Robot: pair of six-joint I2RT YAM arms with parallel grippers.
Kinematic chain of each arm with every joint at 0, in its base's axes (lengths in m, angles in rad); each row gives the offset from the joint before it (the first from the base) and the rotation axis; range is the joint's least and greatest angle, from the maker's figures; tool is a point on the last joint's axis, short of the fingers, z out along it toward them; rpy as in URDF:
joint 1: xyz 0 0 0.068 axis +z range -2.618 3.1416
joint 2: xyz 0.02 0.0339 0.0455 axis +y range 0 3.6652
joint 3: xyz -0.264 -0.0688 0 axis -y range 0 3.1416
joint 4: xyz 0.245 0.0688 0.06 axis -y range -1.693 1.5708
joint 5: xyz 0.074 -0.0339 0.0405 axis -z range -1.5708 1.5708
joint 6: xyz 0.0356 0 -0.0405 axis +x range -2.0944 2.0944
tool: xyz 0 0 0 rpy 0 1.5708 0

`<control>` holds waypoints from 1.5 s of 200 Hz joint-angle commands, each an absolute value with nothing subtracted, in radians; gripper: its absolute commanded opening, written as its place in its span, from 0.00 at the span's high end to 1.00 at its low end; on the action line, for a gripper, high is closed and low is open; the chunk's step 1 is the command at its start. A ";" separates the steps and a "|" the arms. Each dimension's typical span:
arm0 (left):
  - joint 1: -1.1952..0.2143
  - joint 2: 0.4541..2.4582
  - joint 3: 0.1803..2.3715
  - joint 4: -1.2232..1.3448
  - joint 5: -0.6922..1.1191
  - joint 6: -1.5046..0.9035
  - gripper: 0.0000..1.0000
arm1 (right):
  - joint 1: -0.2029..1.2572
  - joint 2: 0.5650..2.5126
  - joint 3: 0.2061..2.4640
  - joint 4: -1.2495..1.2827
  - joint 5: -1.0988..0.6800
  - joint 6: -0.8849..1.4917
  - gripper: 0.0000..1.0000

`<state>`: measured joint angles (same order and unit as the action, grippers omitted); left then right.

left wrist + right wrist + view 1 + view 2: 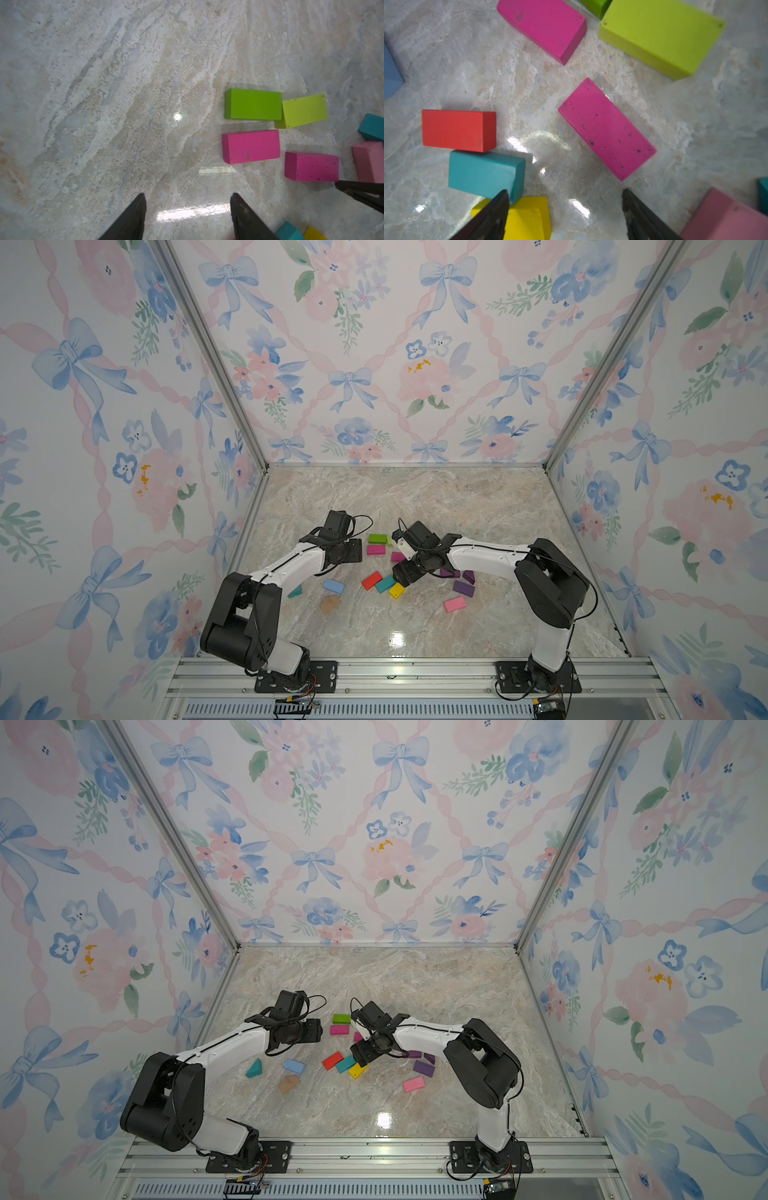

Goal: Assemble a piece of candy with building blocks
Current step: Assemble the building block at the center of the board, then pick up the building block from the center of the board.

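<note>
We judge the candy barely started: the building blocks lie scattered flat, and our left gripper and right gripper both gape empty.

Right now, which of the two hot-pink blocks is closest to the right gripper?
The speckled magenta block, lying slanted just ahead of the right gripper. The other magenta block lies farther off, beside the dark green block.

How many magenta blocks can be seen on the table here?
2. One magenta block lies beside the green block, not touching it. The second magenta block lies just ahead of the right gripper, untouched. More may be hidden.
</note>
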<state>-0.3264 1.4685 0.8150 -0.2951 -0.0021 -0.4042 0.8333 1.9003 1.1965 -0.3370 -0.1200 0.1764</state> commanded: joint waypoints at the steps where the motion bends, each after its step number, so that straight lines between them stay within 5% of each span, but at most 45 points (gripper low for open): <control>1: -0.321 1.448 0.799 -0.288 0.008 -0.399 0.32 | 0.841 1.944 1.235 -0.339 -0.154 0.193 0.15; 96: -0.317 1.450 0.795 -0.288 0.012 -0.405 0.32 | 0.829 1.977 1.255 -0.326 -0.153 0.204 0.16; 187: -0.357 1.282 0.651 -0.302 0.091 -0.437 0.30 | 0.855 1.711 1.112 -0.451 -0.155 0.156 0.09; 300: -0.311 1.336 0.749 -0.273 0.095 -0.468 0.29 | 0.981 1.910 1.252 -0.512 -0.067 0.204 0.09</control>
